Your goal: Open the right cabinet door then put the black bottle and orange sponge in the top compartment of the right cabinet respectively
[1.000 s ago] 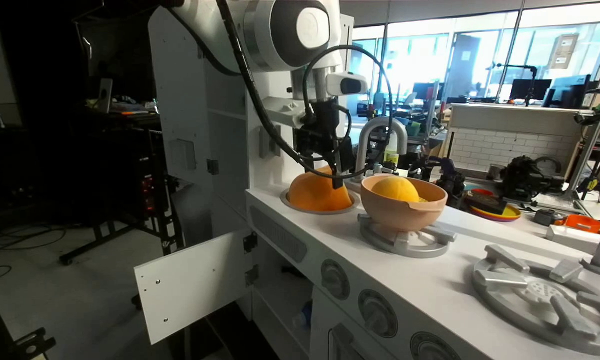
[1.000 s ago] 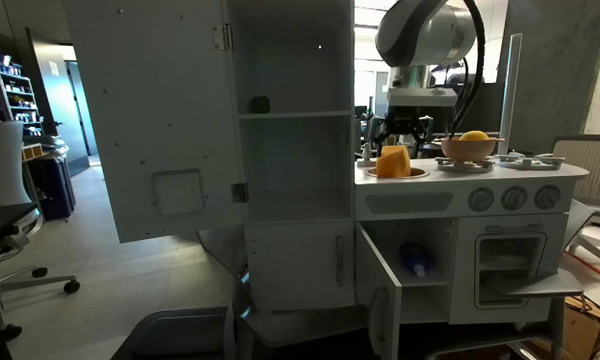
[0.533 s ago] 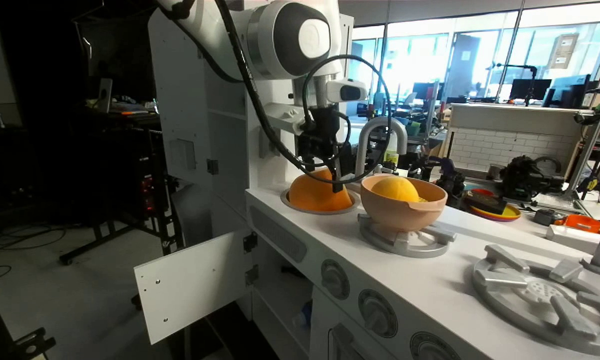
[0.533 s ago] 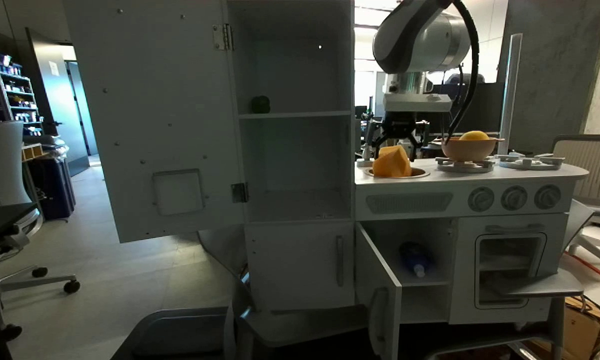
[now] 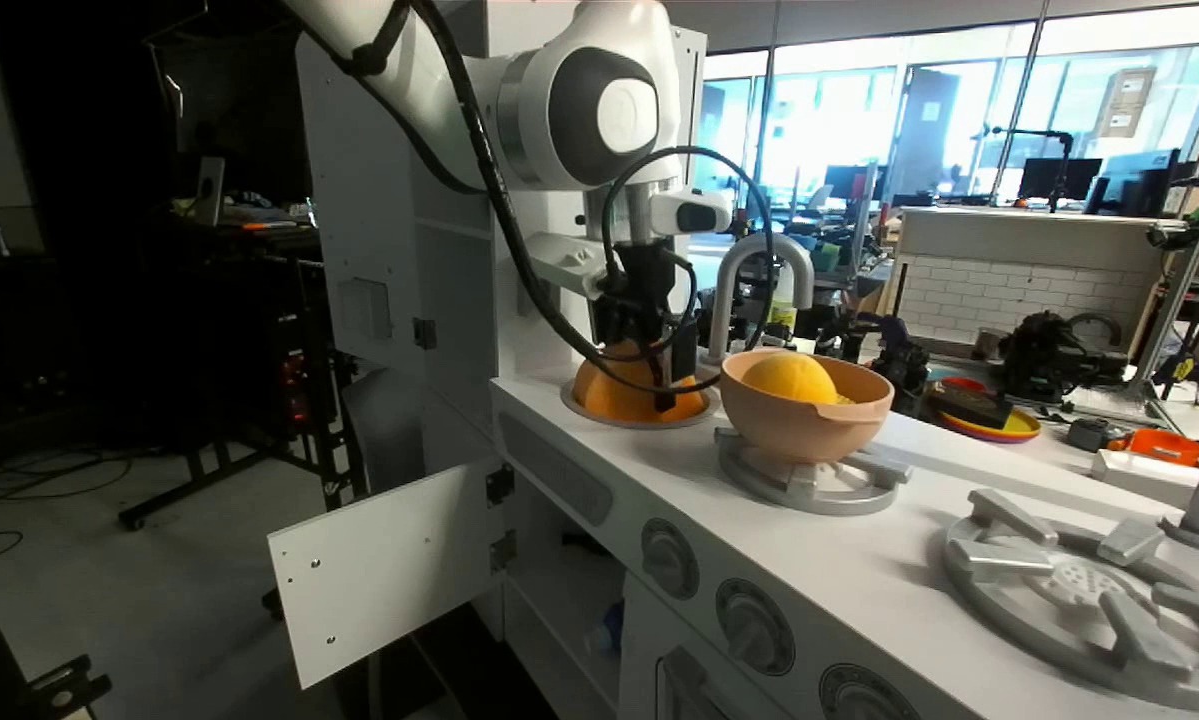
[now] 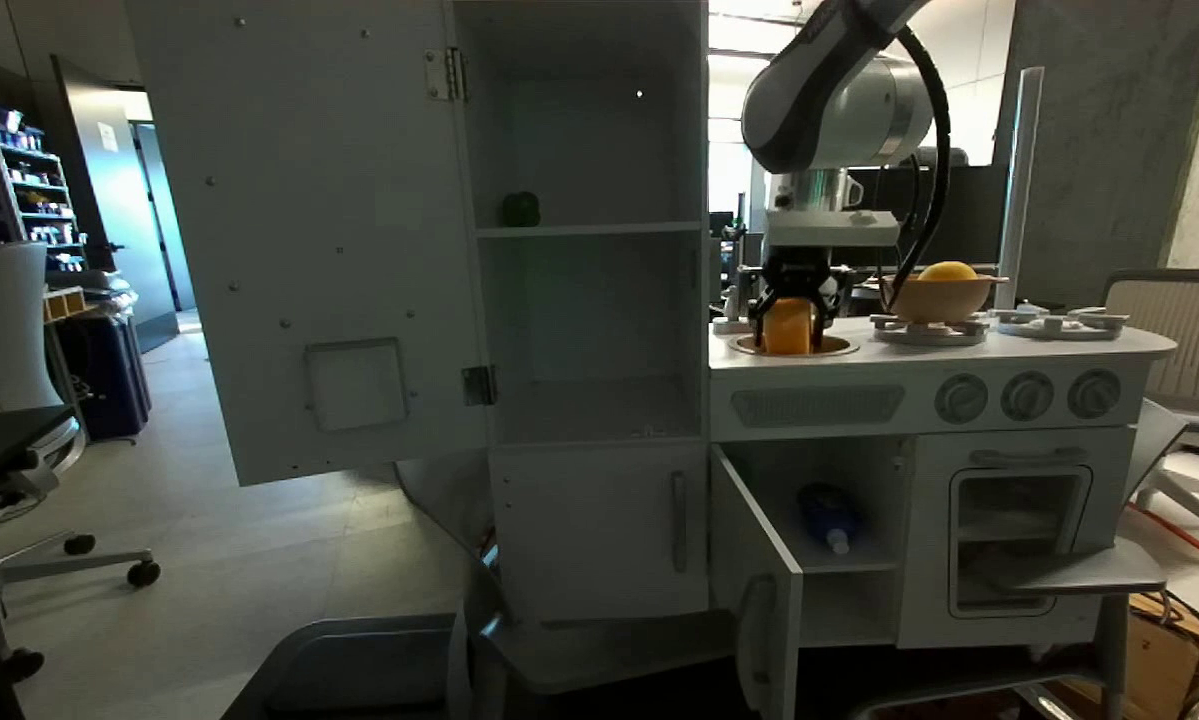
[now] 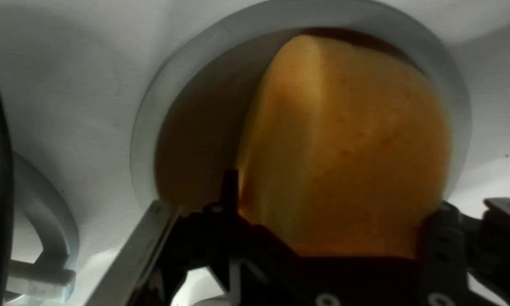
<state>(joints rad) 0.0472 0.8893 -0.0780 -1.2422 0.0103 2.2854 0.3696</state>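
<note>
The orange sponge (image 6: 787,326) stands in the round sink in the counter, its top above the rim. It fills much of the wrist view (image 7: 348,119). My gripper (image 6: 789,335) points down over it, its fingers (image 5: 666,398) one on each side. The jaws look wide apart, with the sponge between them touching at least the left finger in the wrist view. One fingertip is hidden behind the sponge in an exterior view. The tall cabinet's door (image 6: 339,250) stands open. Its top compartment (image 6: 599,140) holds a small dark green object (image 6: 520,209). I recognise no black bottle.
The sink rim (image 7: 147,127) surrounds the sponge. A faucet (image 5: 804,270) rises behind it. A pink bowl (image 5: 809,425) with a yellow ball sits on the near burner. The cabinet's side wall (image 5: 534,180) stands beside the sink. A lower door (image 6: 759,570) is open, with a blue bottle (image 6: 831,515) inside.
My gripper has come down around the sponge. The sponge, tilted half a second ago, now stands straighter between the fingers. Doors and bowl are unchanged.
</note>
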